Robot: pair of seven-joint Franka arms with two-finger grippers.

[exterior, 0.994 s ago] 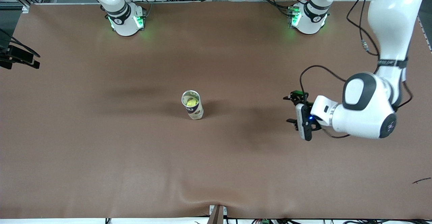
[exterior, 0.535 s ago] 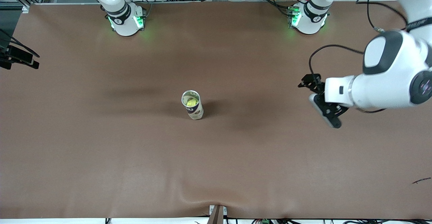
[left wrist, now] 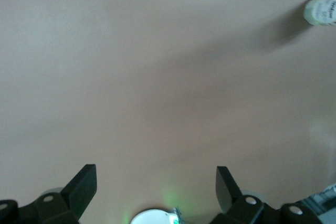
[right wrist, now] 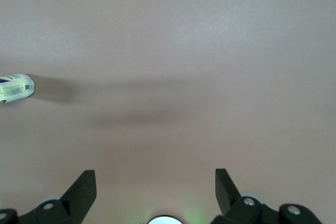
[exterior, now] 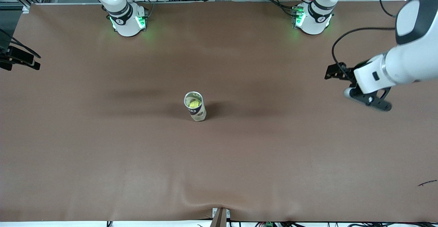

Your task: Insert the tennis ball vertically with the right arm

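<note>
While upright at table centre, can (exterior: 195, 106): cylindrical, open-topped; yellow fuzzy tennis ball (exterior: 194, 104) inside, seen only from front
Left gripper (left wrist: 156, 183): fingers apart, over brown matte table (exterior: 239, 158) at 3 o'clock
Right gripper (right wrist: 155, 183): fingers apart; at front view's left edge

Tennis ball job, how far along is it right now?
It looks done: the yellow-green tennis ball sits inside the upright cylindrical can in the middle of the brown table. Nothing is in hand. The left gripper is open and empty over the table's left-arm end; the right gripper is open over bare table. As far as these views show, nothing is left.
</note>
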